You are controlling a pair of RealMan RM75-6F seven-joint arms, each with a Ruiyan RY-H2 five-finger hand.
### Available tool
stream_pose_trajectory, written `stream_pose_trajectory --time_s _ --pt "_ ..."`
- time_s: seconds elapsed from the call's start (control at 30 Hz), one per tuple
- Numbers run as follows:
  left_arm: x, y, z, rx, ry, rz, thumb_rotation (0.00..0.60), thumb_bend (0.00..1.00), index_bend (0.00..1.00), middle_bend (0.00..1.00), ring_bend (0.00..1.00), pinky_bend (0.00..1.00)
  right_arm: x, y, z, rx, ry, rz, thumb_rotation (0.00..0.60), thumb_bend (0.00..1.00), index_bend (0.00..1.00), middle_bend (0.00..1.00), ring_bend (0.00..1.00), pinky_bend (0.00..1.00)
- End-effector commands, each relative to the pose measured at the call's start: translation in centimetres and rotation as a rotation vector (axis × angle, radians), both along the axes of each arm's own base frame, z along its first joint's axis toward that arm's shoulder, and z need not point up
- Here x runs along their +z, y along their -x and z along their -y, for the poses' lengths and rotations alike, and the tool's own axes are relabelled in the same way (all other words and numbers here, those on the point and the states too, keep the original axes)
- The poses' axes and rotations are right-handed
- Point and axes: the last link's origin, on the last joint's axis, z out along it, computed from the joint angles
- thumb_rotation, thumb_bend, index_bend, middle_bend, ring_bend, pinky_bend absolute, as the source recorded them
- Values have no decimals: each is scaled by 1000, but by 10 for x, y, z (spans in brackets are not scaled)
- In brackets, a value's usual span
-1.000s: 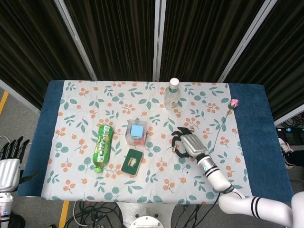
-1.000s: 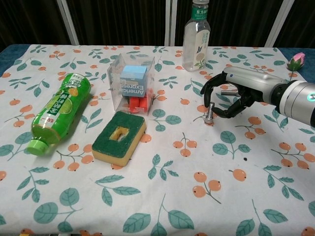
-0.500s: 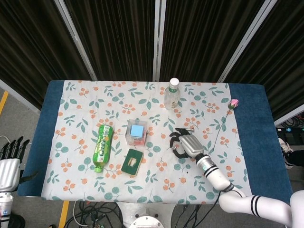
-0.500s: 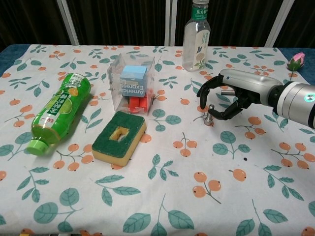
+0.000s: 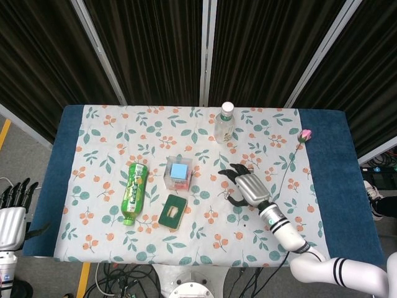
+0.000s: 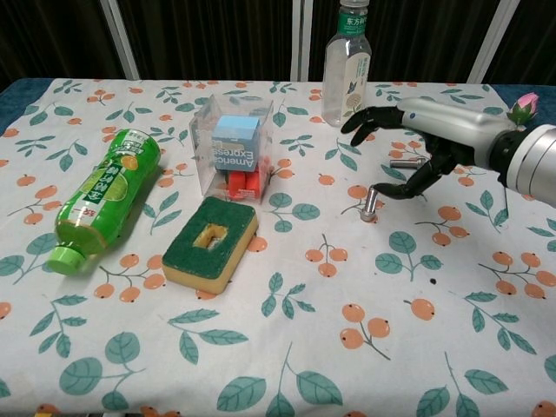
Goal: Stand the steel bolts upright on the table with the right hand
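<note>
One steel bolt [image 6: 369, 204] stands upright on the floral tablecloth, head down. A second bolt [image 6: 404, 162] lies on its side just behind it, under my right hand [image 6: 419, 139]. That hand hovers above both bolts with its fingers spread and grips nothing; its thumb tip is just right of the standing bolt, with no visible gap between them. In the head view the right hand [image 5: 248, 186] is right of centre and hides the bolts. My left hand [image 5: 15, 194] hangs off the table's left edge, fingers straight and apart, empty.
A clear water bottle [image 6: 346, 65] stands just behind the right hand. A clear box of blocks [image 6: 234, 146], a green-topped sponge [image 6: 211, 242] and a lying green bottle [image 6: 100, 195] are to the left. A pink rose [image 6: 523, 108] lies at the far right.
My right hand has spread its fingers and lifted off the bolt it was pinching. That bolt stays upright. The left hand has not moved.
</note>
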Motion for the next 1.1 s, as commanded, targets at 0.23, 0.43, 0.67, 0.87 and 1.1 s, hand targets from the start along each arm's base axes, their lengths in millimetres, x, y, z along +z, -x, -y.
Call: stream_pose_trajectory --time_s 0.23,0.43,0.67,0.87,1.1 --pt "1 -1 1 -5 -4 0 600 60 98 0 0 0 28 11 36 -37 141 -178 600 278 332 217 0 0" --pt "0 -1 2 -3 -4 -1 600 60 98 0 0 0 11 14 50 -57 163 -330 600 280 365 218 0 0" --pt "1 -1 4 1 -4 1 600 60 98 0 0 0 -11 16 64 -70 186 -454 600 280 374 218 0 0" --pt "0 0 4 8 -3 3 600 60 97 0 0 0 -26 15 69 -78 177 -489 600 280 403 219 0 0" --pt "0 2 5 13 -4 5 600 60 98 0 0 0 -35 14 73 -72 181 -524 600 280 458 232 0 0"
